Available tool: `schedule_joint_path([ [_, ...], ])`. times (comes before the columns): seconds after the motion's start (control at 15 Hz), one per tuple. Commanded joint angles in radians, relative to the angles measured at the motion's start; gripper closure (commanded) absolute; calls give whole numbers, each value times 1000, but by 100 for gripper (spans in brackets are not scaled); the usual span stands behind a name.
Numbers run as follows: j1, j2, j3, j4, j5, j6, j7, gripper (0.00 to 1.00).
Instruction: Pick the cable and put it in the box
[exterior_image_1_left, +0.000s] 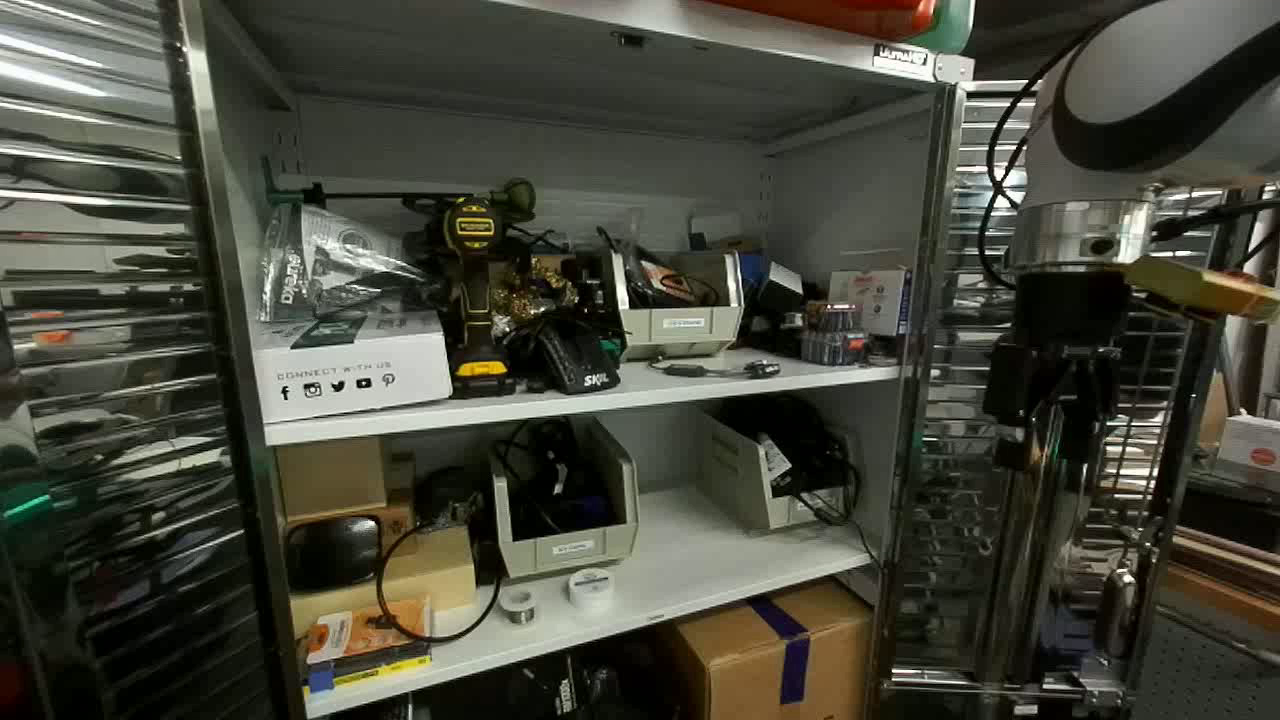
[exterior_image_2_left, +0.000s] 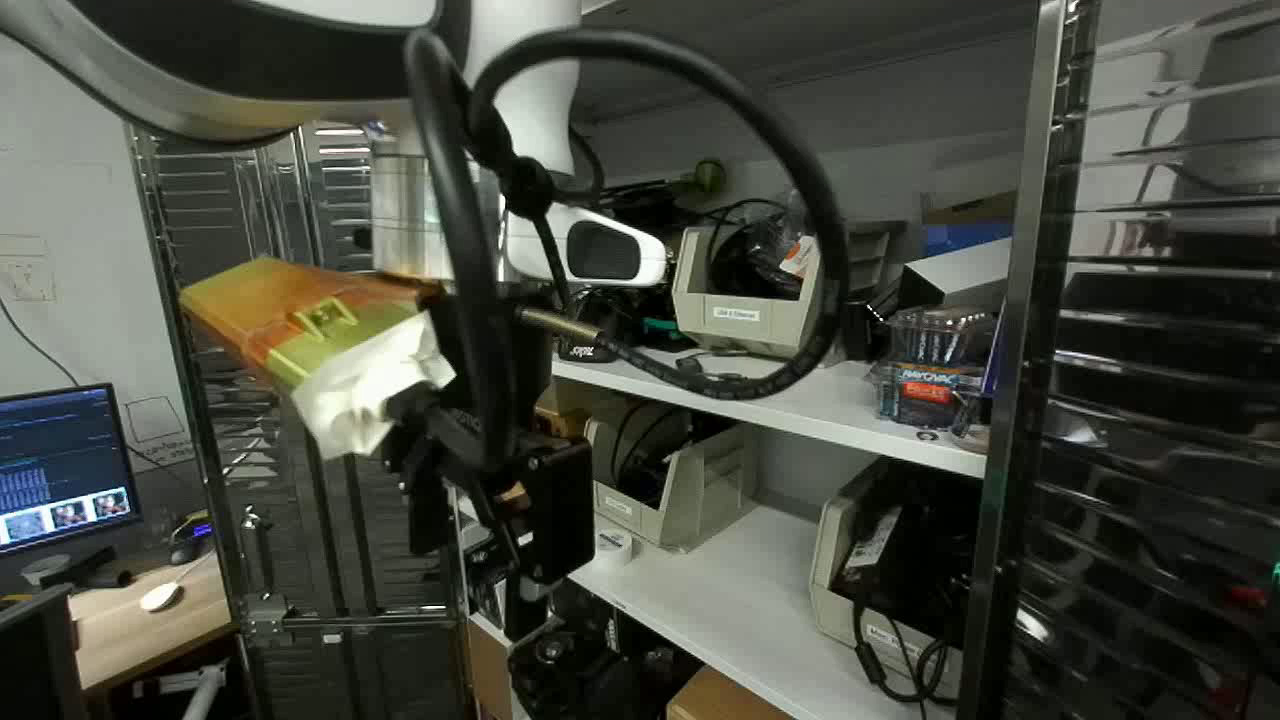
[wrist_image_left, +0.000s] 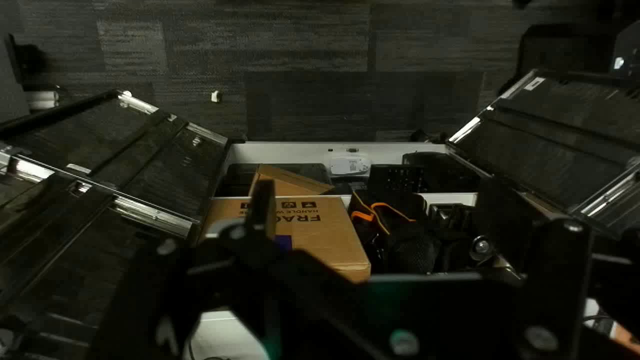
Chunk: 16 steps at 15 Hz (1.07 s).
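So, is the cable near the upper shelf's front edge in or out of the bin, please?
Out: both exterior views show the cable on the upper shelf, in front of the labelled bin.

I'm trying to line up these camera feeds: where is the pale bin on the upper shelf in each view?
In an exterior view: the pale bin sits just above and right of centre.
In an exterior view: the pale bin is right of centre, seen through a thick black loop.
Wrist view: not in it.
Shared landmark, exterior views only: the battery pack, right of the bin in both.
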Motion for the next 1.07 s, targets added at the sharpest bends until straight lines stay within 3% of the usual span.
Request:
schedule_joint_path([
  [0.0,-10,1,8,6,4,-1,-4,0],
  [1.0,0,-1,-1,7,17,8,-32,0],
])
